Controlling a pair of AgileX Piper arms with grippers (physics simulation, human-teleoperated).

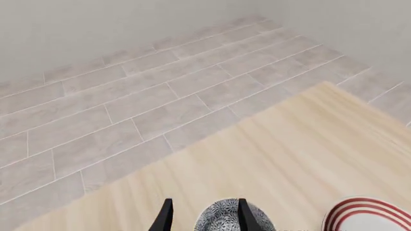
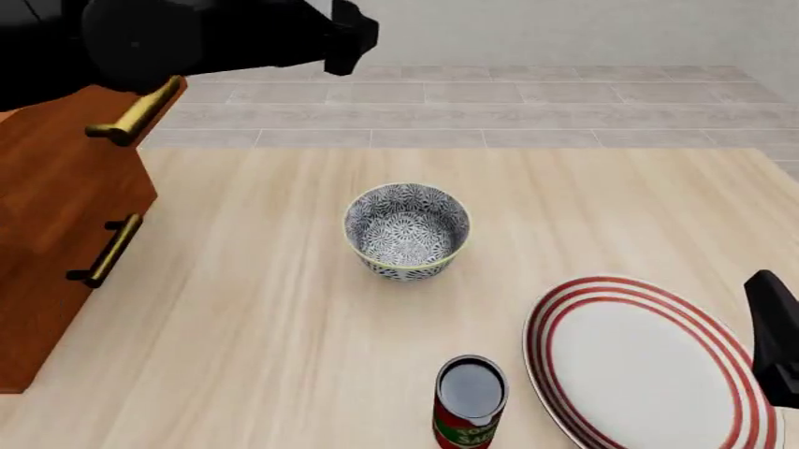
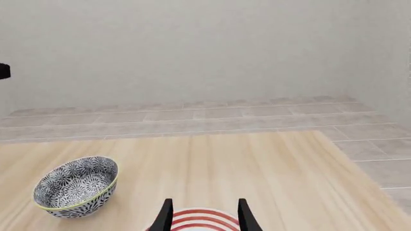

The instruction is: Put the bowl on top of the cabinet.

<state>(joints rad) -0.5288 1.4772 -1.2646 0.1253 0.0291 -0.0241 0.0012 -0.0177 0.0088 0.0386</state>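
The large reddish-brown wooden cabinet with brass bar handles (image 2: 56,234) is seen at the far left of the front view, well apart from the small deep round bowl with a dense blue-grey floral pattern and a pale yellowish-green rim (image 2: 407,230), which is taken here as the landmark. The bowl stands upright on the light wooden table (image 2: 262,318), untouched, so the task is judged as barely begun: the bowl has not yet been grasped, lifted or set on the cabinet's top.

The left gripper (image 1: 203,215) is held above and to the left of the bowl, over the cabinet side; its fingers are spread apart with nothing between them, and the bowl is seen just beyond them.

To the right of the bowl and nearer the camera, a small dark can with a red label (image 2: 471,402) is found, then a flat white plate with red rings (image 2: 637,369). The right gripper (image 3: 203,215) is held over that plate, fingers apart and empty.
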